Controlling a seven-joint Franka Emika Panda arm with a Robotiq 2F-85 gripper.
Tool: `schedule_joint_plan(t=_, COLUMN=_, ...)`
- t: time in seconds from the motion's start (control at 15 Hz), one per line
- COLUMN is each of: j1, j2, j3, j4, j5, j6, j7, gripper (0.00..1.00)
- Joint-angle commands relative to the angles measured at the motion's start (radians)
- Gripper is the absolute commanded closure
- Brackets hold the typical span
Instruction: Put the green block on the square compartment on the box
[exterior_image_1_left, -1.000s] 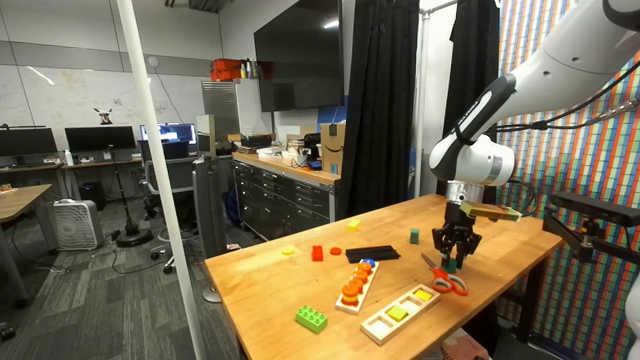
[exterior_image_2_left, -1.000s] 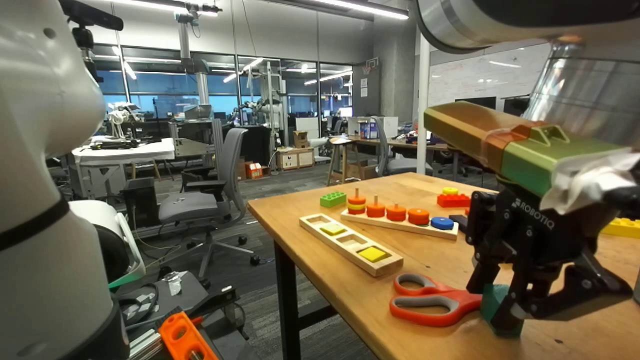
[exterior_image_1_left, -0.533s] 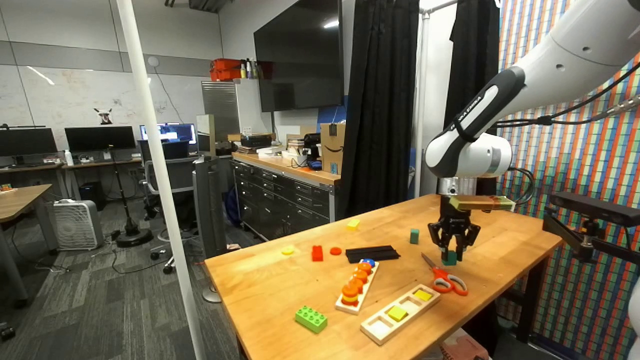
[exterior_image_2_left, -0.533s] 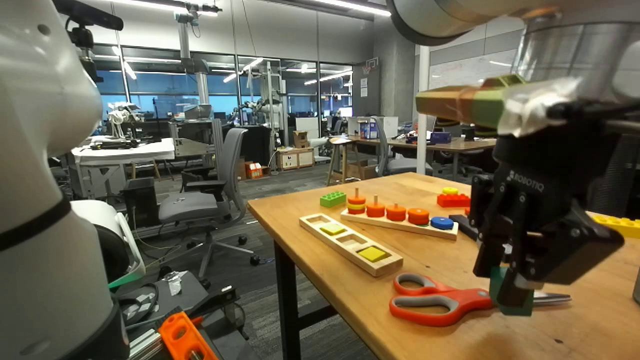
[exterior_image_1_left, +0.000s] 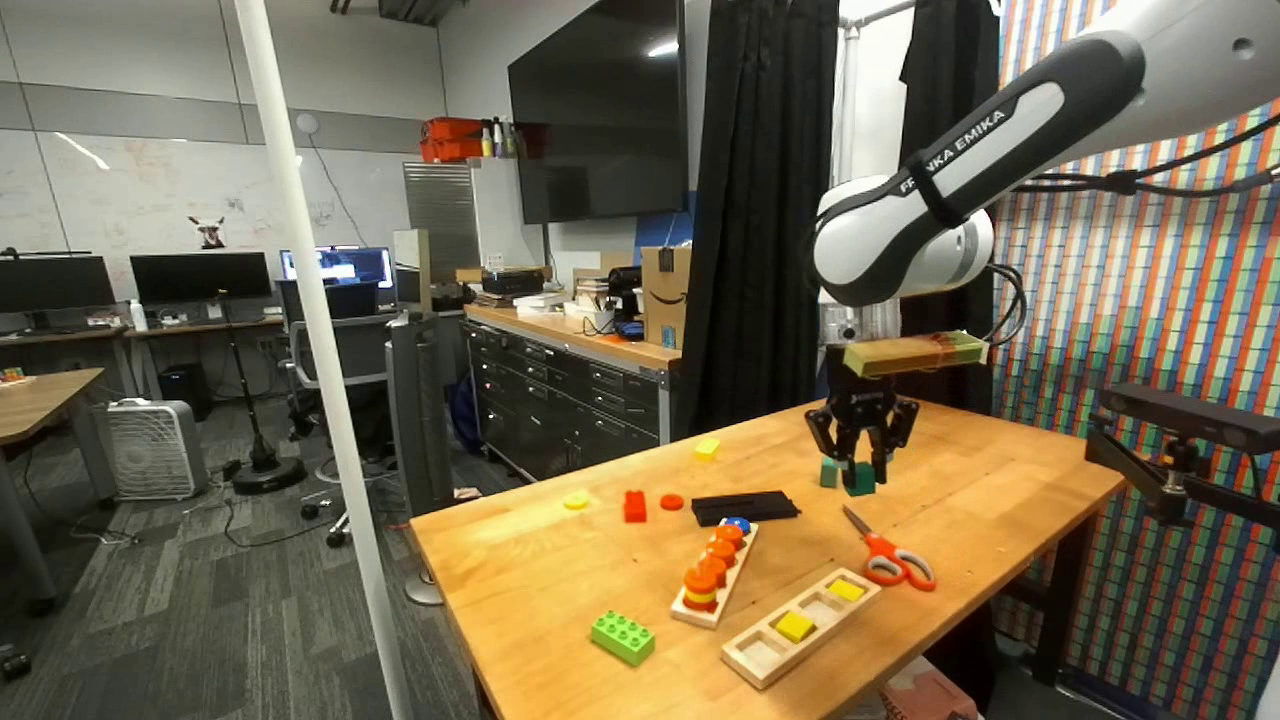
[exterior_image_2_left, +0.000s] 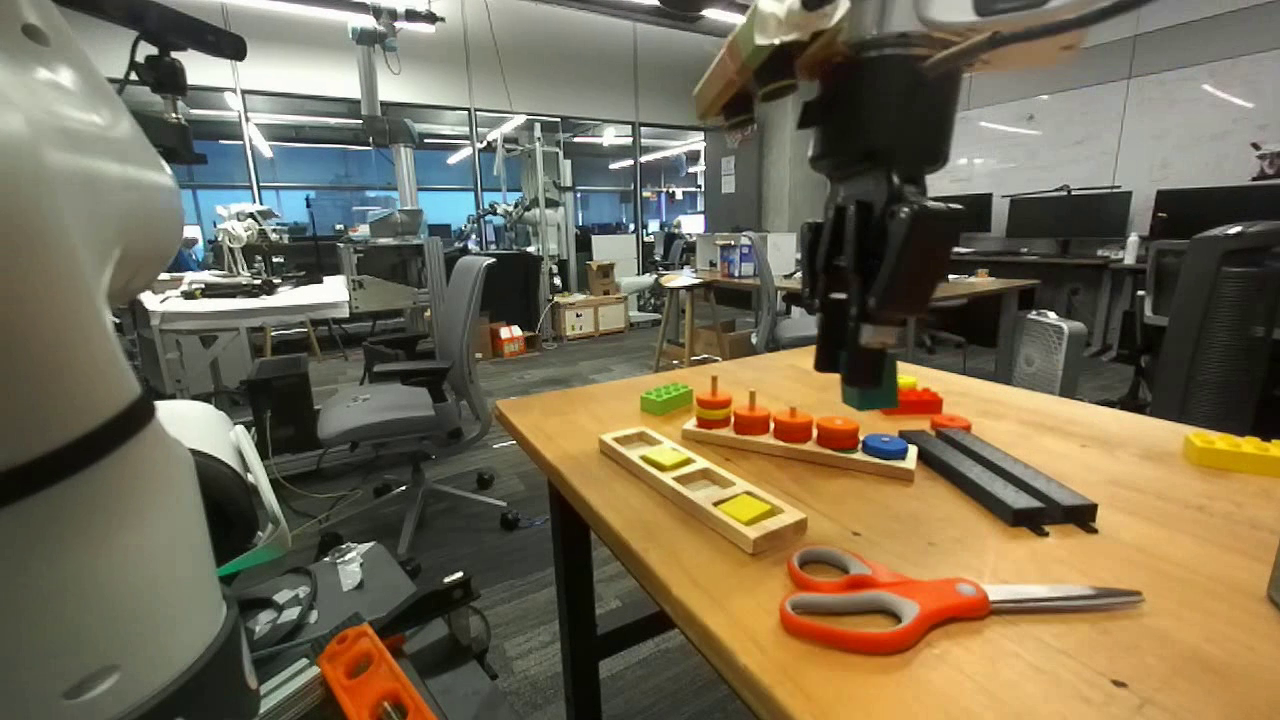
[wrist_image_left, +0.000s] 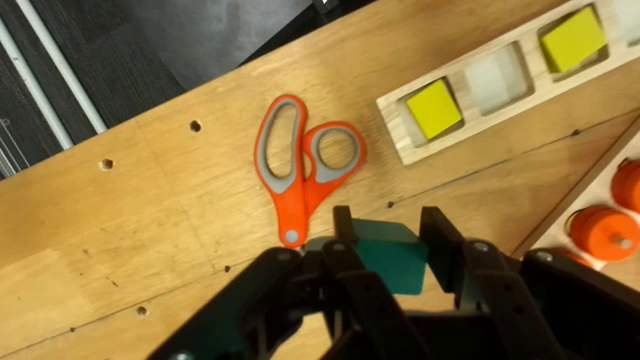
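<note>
Claw (wrist_image_left: 388, 225) clamped on the green block (wrist_image_left: 392, 267), partly covering it, holding it off the table (wrist_image_left: 200, 180)! Beyond the claw in the wrist view, orange scissors (wrist_image_left: 292, 212), blades mostly hidden behind it; farther out, the box (wrist_image_left: 396, 120), one end cut off at that view's edge.

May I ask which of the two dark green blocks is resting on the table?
The left block in an exterior view; the right block is aloft, gripped by the end effector.
</note>
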Motion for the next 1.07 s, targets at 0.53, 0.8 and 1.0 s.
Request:
schedule_joint_plan(t=0.53, j1=0.160, j2=-0.064, j3=0.037, j4=-0.044, j5=0.167, j6=-0.049, j7=-0.184, gripper=0.77)
schedule_joint_plan(t=0.8, j1=0.171, j2=-0.047, j3=0.023, j4=-0.072, j5=0.231, j6=-0.034, j7=-0.286, gripper=0.77)
schedule_joint_plan(t=1.0, j1=0.177, j2=-0.031, j3=0.016, j4=-0.083, j5=0.269, j6=-0.034, j7=-0.342, gripper=0.77)
